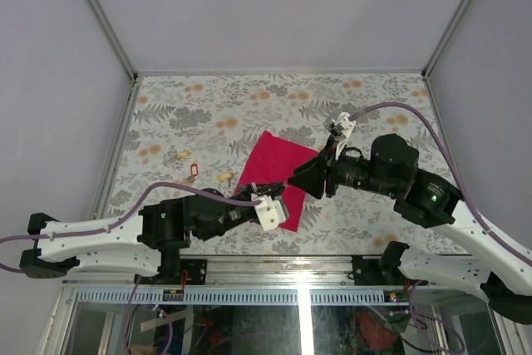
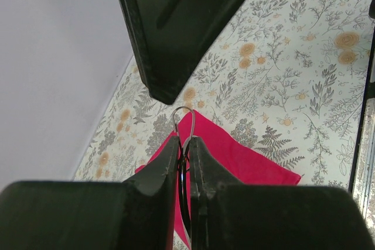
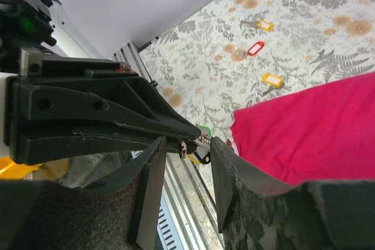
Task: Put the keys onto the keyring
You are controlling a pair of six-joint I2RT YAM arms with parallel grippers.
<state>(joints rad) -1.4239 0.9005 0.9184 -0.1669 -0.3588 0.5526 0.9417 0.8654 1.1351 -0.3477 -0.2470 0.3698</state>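
Observation:
My left gripper [image 2: 183,140] is shut on the thin silver keyring [image 2: 183,114], whose loop sticks out past the fingertips above the magenta cloth [image 2: 246,156]. In the right wrist view my right gripper [image 3: 186,144] stands open, with its jaws on either side of the keyring's metal end [image 3: 184,148] and the left gripper's tip. Green [image 3: 204,128] and black-and-yellow tags [image 3: 202,157] hang just behind. Three loose keys lie on the table: one with a red head [image 3: 255,48] and two yellowish ones [image 3: 265,25] [image 3: 272,79]. From above, both grippers [image 1: 268,189] [image 1: 295,180] meet over the middle of the cloth.
The magenta cloth [image 1: 274,170] lies on the floral table [image 1: 216,106]. The loose keys [image 1: 194,170] sit left of it. The table's metal front rail [image 1: 274,265] runs just below the grippers. Grey walls enclose the sides and back.

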